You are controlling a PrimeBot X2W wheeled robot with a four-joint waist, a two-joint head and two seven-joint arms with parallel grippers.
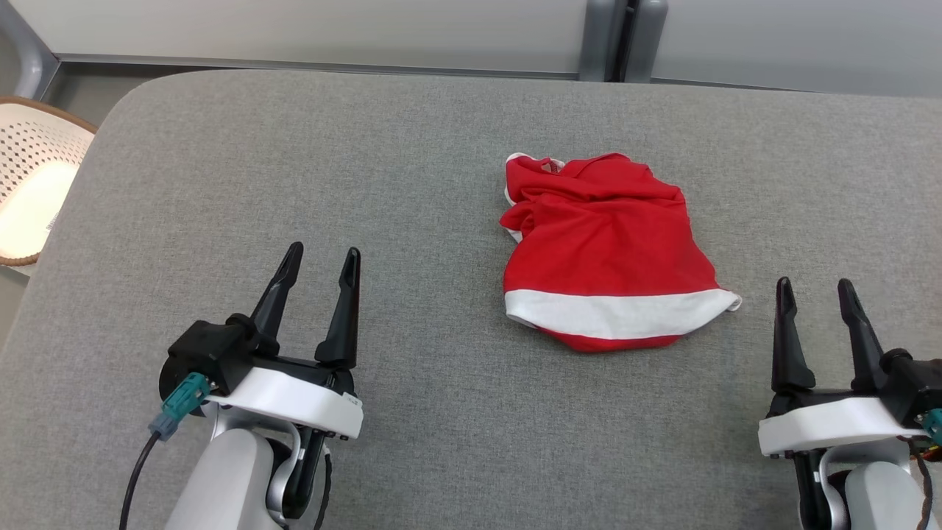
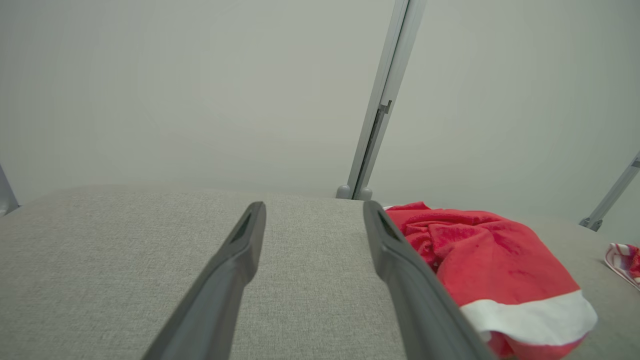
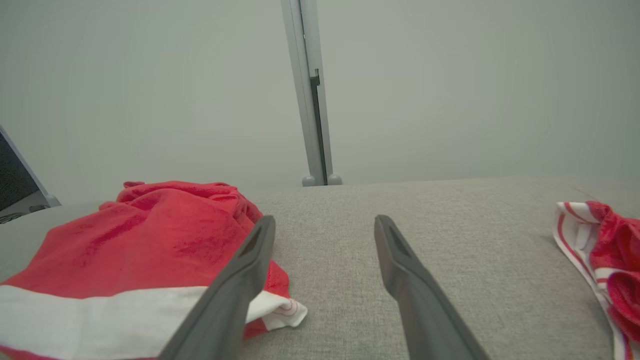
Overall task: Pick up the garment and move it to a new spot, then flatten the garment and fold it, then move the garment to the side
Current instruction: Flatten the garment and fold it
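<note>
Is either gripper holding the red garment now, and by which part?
Nothing is held: the left gripper and right gripper stand open, clear of the crumpled red-and-white garment.

There are two garments on one grey table [image 1: 294, 147]: one red garment [image 1: 603, 243] with a white band near the middle, and one striped garment [image 3: 605, 245], red and white, off to the right. One pale basket [image 1: 37, 140] stands at the far left. There are two grippers, the left gripper [image 1: 324, 250] and the right gripper [image 1: 814, 283], each with two dark fingers [image 1: 343, 316].
</note>
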